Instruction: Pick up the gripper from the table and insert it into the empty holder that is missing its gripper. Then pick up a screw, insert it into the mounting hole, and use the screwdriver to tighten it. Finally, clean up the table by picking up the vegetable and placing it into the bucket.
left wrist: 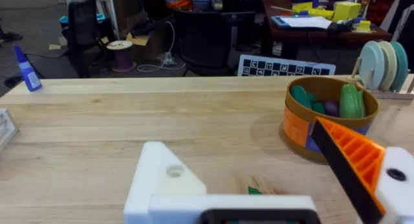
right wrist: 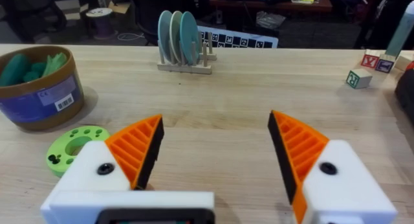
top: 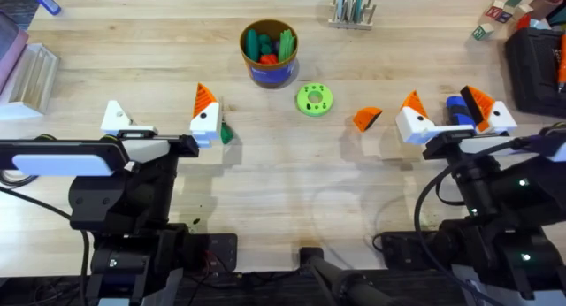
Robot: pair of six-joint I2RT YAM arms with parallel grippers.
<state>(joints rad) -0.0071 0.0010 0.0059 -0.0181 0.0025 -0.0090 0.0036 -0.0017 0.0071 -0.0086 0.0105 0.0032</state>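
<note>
Wooden table [top: 283, 191] carries the gripper [top: 367, 118], lying loose just beside the spread right gripper [top: 455, 111]; left gripper [top: 159, 120] spread, its holder [top: 116, 117] bare

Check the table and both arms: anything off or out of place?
Yes. The left gripper has one bare white finger, the holder, with no orange pad; its twin finger carries one. The missing gripper lies loose on the table, right of the green disc. The right gripper has both pads.
</note>
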